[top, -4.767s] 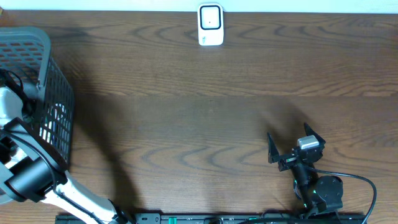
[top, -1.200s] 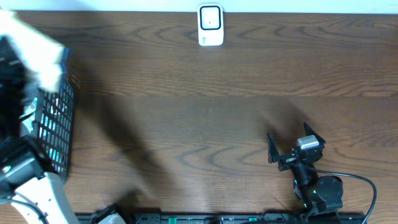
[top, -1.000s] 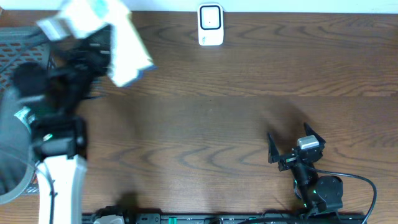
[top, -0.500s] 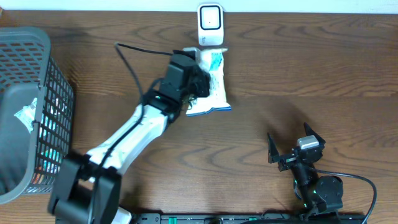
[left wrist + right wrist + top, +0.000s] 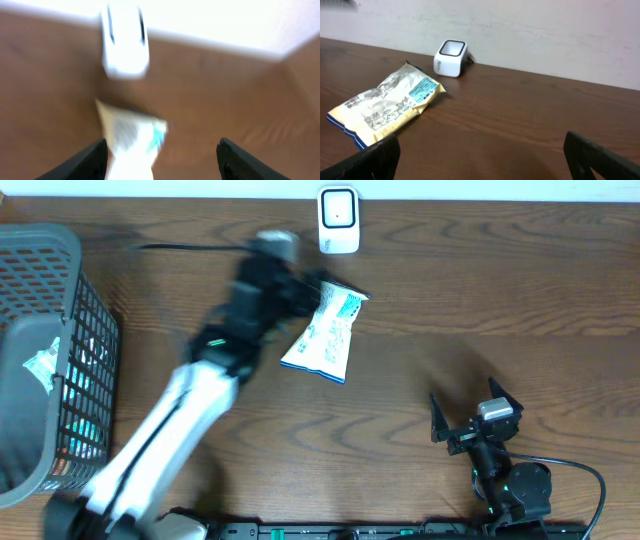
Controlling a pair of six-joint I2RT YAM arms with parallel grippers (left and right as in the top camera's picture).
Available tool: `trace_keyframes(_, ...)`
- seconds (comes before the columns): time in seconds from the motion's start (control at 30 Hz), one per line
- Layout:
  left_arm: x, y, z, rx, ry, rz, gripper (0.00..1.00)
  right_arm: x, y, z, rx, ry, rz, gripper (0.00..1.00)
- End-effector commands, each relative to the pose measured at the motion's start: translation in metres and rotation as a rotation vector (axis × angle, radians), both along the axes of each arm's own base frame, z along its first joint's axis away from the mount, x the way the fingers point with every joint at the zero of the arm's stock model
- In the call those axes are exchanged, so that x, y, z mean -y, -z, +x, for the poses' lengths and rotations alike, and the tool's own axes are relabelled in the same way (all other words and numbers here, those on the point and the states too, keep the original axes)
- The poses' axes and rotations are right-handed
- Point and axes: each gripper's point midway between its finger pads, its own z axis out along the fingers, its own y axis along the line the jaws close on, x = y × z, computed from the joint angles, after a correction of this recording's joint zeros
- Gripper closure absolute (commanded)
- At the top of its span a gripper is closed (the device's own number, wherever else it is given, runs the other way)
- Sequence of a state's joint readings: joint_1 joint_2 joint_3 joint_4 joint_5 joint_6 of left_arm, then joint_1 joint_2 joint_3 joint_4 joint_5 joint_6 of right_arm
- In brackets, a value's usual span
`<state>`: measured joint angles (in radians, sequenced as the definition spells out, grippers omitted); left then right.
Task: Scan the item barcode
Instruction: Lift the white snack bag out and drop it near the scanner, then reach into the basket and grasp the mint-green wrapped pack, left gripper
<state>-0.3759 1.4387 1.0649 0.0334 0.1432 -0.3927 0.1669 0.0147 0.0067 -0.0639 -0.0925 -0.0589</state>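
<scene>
While the left arm smears overhead, the packet (image 5: 325, 332) lies flat on the table (image 5: 450, 300), just near of the scanner (image 5: 339, 220).
Only the right wrist view shows the packet sharp and lying free. The blurred left wrist view shows the left gripper (image 5: 167, 160) spread wide, with the packet on the table beyond its fingers (image 5: 95, 160), closer to one. The right gripper (image 5: 470, 408), near right, gapes empty. The basket (image 5: 60, 240) is cut off at left.

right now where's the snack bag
In the overhead view the snack bag lies flat on the table, near the far middle, just in front of the white scanner and slightly to its left.
</scene>
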Motion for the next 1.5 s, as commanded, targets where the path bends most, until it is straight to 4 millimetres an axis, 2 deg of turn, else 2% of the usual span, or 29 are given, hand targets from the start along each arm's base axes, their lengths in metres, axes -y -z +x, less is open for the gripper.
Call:
trace_keyframes(0.0, -0.111, -0.091, -0.011, 0.215, -0.284, 0.052, 0.3, -0.001, 0.001, 0.0, -0.004, -0.001, 0.008, 0.01)
trace_keyframes(0.03, -0.136, -0.102, -0.018, 0.235, -0.361, 0.061, 0.3, -0.001, 0.001, 0.0, -0.004, -0.001, 0.008, 0.01)
trace_keyframes(0.07, -0.179, -0.116, -0.03, 0.262, -0.493, 0.079, 0.3, -0.001, 0.001, 0.0, -0.004, -0.001, 0.008, 0.01)
trace_keyframes(0.13, -0.245, -0.134, -0.057, 0.291, -0.7, 0.109, 0.3, -0.001, 0.001, 0.0, -0.004, -0.001, 0.008, 0.01)
trace_keyframes(0.23, -0.322, -0.142, -0.096, 0.293, -0.938, 0.145, 0.3, -0.001, 0.001, 0.0, -0.004, -0.001, 0.008, 0.01)
trace_keyframes(0.33, -0.376, -0.131, -0.126, 0.241, -1.122, 0.133, 0.3, -0.001, 0.001, 0.0, -0.004, -0.001, 0.008, 0.01)
trace_keyframes(0.43, -0.412, -0.115, -0.146, 0.188, -1.259, 0.079, 0.3, -0.001, 0.001, 0.0, -0.004, -0.001, 0.008, 0.01)
trace_keyframes(0.5, -0.428, -0.106, -0.15, 0.162, -1.304, 0.085, 0.29, -0.001, 0.001, 0.0, -0.004, -0.001, 0.008, 0.01)
trace_keyframes(0.57, -0.451, -0.087, -0.154, 0.103, -1.356, 0.088, 0.3, -0.001, 0.001, 0.0, -0.004, -0.001, 0.008, 0.01)
trace_keyframes(0.7, -0.49, -0.035, -0.16, -0.06, -1.426, 0.109, 0.29, -0.001, 0.001, 0.0, -0.004, -0.001, 0.008, 0.01)
trace_keyframes(0.73, -0.499, -0.02, -0.162, -0.114, -1.432, 0.122, 0.29, -0.001, 0.001, 0.0, -0.004, -0.001, 0.008, 0.01)
trace_keyframes(0.77, -0.509, 0.006, -0.165, -0.201, -1.431, 0.141, 0.29, -0.001, 0.001, 0.0, -0.004, -0.001, 0.008, 0.01)
trace_keyframes(0.87, -0.52, 0.069, -0.163, -0.4, -1.368, 0.164, 0.29, -0.001, 0.001, 0.0, -0.004, -0.001, 0.008, 0.01)
trace_keyframes(1.03, -0.509, 0.127, -0.126, -0.465, -1.146, 0.076, 0.3, -0.001, 0.001, 0.0, -0.004, -0.001, 0.008, 0.01)
trace_keyframes(1.1, -0.508, 0.144, -0.122, -0.491, -1.126, 0.058, 0.3, -0.001, 0.001, 0.0, -0.004, -0.001, 0.008, 0.01)
trace_keyframes(1.17, -0.507, 0.173, -0.123, -0.561, -1.092, 0.063, 0.3, -0.001, 0.001, 0.0, -0.004, -0.001, 0.008, 0.01)
trace_keyframes(1.4, -0.499, 0.229, -0.128, -0.693, -1.05, 0.031, 0.3, -0.001, 0.001, 0.0, -0.004, -0.001, 0.008, 0.01)
trace_keyframes(1.47, -0.493, 0.234, -0.123, -0.688, -1.014, -0.001, 0.35, -0.001, 0.001, 0.0, -0.004, -0.001, 0.008, 0.01)
